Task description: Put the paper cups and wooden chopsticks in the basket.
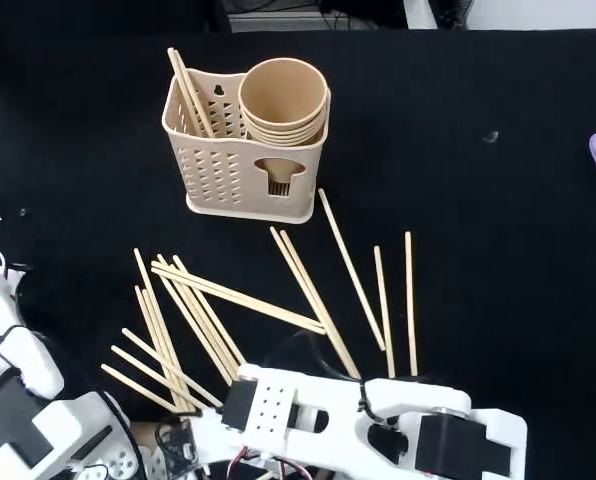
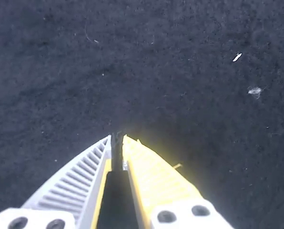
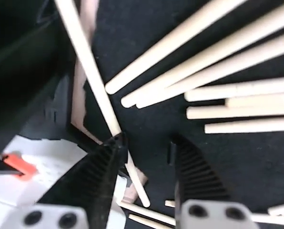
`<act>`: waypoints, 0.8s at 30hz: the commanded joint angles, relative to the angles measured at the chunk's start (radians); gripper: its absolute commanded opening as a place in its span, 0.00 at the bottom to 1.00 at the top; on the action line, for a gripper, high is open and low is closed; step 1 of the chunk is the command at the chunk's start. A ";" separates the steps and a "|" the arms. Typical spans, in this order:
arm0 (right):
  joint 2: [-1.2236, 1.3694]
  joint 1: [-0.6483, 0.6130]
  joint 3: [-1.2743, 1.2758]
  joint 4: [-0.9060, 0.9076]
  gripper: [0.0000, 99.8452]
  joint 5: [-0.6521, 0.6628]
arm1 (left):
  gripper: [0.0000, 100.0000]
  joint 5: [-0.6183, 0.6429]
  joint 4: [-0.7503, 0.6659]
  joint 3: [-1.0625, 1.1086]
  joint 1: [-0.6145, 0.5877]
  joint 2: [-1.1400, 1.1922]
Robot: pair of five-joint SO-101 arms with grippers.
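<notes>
Our right pincer (image 3: 147, 145) gapes over loose chopsticks (image 3: 237, 113), we judge to straddle one; our left pincer (image 2: 117, 139) sits closed above bare desk (image 2: 180, 71). Cups (image 1: 283, 95) already nest in the basket (image 1: 228, 170).

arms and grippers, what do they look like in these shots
The left gripper has one pale grey and one yellow ribbed finger, tapering to points. The right gripper has black ribbed fingers on pale mounts. The left arm and right arm are white plastic with black motors.
</notes>
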 commanded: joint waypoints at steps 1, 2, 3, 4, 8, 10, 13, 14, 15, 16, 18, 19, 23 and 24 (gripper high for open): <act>0.007 -0.011 -0.096 0.006 0.15 -0.044 | 0.05 0.003 0.003 -0.062 0.008 -0.023; 0.007 0.002 -0.107 0.006 0.15 -0.055 | 0.05 0.003 0.003 -0.062 0.008 -0.023; 0.007 0.012 -0.116 0.006 0.15 -0.060 | 0.05 0.003 0.003 -0.062 0.008 -0.023; 0.007 0.020 -0.120 0.008 0.15 -0.054 | 0.05 0.003 0.003 -0.062 0.008 -0.023; 0.007 0.009 -0.122 0.060 0.15 -0.041 | 0.05 0.003 0.003 -0.062 0.008 -0.023; 0.007 -0.005 -0.122 0.068 0.15 -0.020 | 0.05 0.003 0.003 -0.062 0.008 -0.021; 0.007 -0.028 -0.117 0.071 0.15 0.009 | 0.05 0.003 0.003 -0.062 0.008 -0.021; 0.008 -0.038 -0.114 0.069 0.15 0.009 | 0.05 0.003 0.002 -0.062 0.008 -0.021; 0.008 -0.052 -0.104 0.064 0.15 0.012 | 0.05 0.003 0.002 -0.062 0.008 -0.021; 0.008 -0.068 -0.091 0.061 0.15 0.032 | 0.05 0.003 0.002 -0.062 0.008 -0.021; 0.008 -0.092 -0.081 0.055 0.15 0.068 | 0.05 0.003 0.002 -0.062 0.008 -0.021; 0.008 -0.098 -0.079 0.055 0.15 0.084 | 0.05 0.003 0.002 -0.062 0.008 -0.021; 0.016 -0.147 -0.073 0.063 0.15 0.175 | 0.05 0.003 0.002 -0.062 0.008 -0.021; 0.016 -0.161 -0.067 0.063 0.15 0.186 | 0.05 0.003 0.002 -0.062 0.008 -0.021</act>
